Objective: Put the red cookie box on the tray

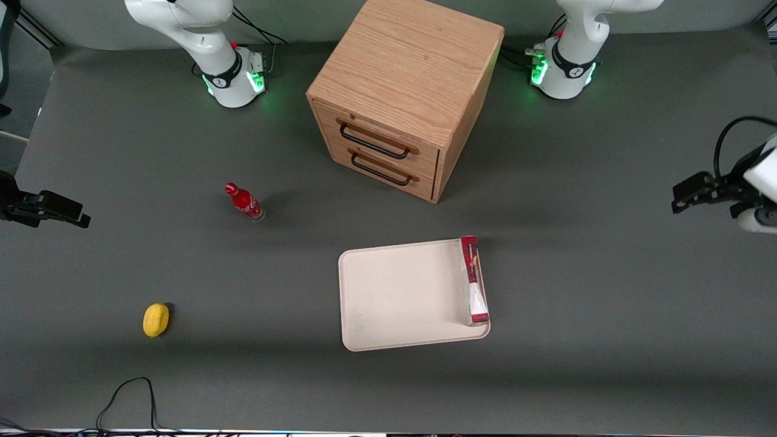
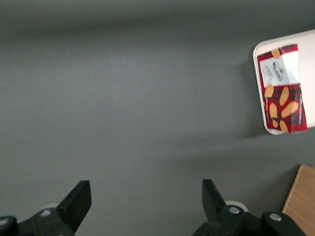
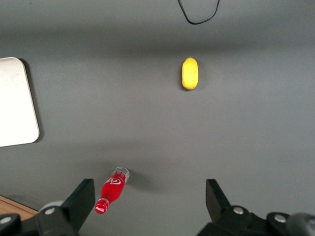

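Observation:
The red cookie box [image 1: 474, 280] rests on its long edge inside the tray [image 1: 394, 294], against the rim on the side toward the working arm's end. In the left wrist view the red cookie box [image 2: 281, 88] shows its printed face with cookies, lying just inside the tray's rim [image 2: 256, 69]. My left gripper [image 1: 685, 198] hangs over bare table well away from the tray, toward the working arm's end. Its fingers are open and nothing is between them [image 2: 146, 196].
A wooden two-drawer cabinet [image 1: 403, 91] stands farther from the front camera than the tray. A small red soda bottle [image 1: 244, 202] and a yellow lemon-like object [image 1: 156, 319] lie toward the parked arm's end. A black cable [image 1: 130, 394] loops at the near edge.

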{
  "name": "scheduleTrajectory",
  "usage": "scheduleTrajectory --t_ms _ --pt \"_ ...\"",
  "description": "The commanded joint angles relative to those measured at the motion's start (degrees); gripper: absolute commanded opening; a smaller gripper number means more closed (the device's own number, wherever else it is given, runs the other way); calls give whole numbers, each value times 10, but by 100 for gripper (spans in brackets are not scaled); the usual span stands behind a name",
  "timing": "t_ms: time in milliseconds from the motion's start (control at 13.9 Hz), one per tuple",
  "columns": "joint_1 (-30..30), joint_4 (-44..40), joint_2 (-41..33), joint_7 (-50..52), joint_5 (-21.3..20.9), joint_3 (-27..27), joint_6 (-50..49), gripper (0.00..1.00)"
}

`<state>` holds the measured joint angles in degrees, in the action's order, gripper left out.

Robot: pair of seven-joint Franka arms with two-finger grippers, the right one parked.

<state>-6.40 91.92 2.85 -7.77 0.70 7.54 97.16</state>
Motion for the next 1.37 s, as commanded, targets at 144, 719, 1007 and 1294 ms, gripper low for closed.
scheduleTrajectory --t_ms 144,719,1007,1294 --pt "23 85 -83 -22 -2 -4 2 100" --pt "25 82 -87 -45 -5 17 -19 100" --pt "24 80 -98 -41 -8 15 -29 100" --pt "24 80 -97 -37 -27 11 -28 100"
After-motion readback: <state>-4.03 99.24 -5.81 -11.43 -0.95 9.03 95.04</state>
